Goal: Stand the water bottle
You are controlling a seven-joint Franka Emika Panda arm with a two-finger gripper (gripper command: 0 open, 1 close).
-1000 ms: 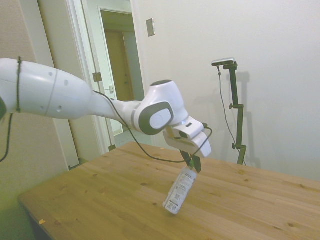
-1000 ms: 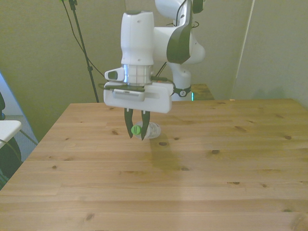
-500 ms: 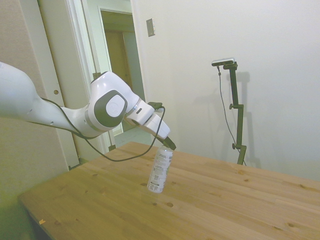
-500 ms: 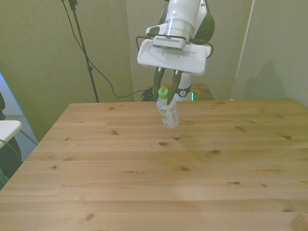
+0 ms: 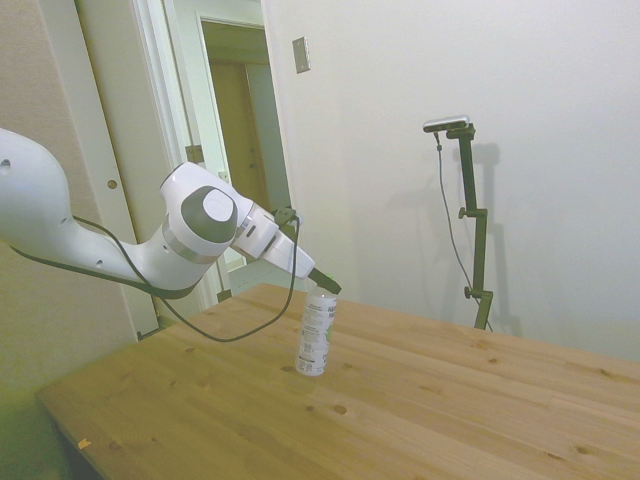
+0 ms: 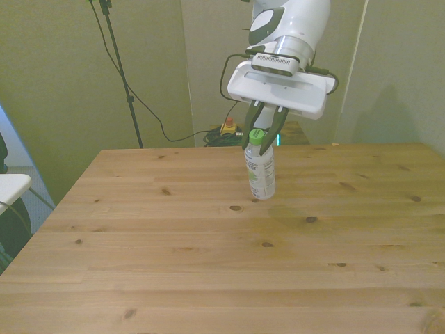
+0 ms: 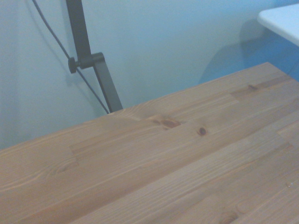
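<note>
The wooden table [image 6: 174,278] is lying bare across its near planks in the front view, and the water bottle [image 6: 261,174] is standing beyond them, toward the far edge and a little to the front view's right of the table's middle. Its base is appearing to rest on the wood while the body is sitting almost upright, with only a slight lean, which suggests the standing step is nearly finished and release is what remains. Directly above the bottle, the gripper [image 6: 258,133] is reaching down at a slant, its two dark fingers closing narrowly on the green cap [image 6: 256,136]; gripping the top is letting the arm swing the bottle vertical without touching the label. In the side view the bottle [image 5: 316,334] is likewise standing on its base, the gripper [image 5: 322,284] meeting it at the neck from the arm's side. Behind the bottle, past the table's far edge, cables are lying on the robot's wooden stand by the wall.
</note>
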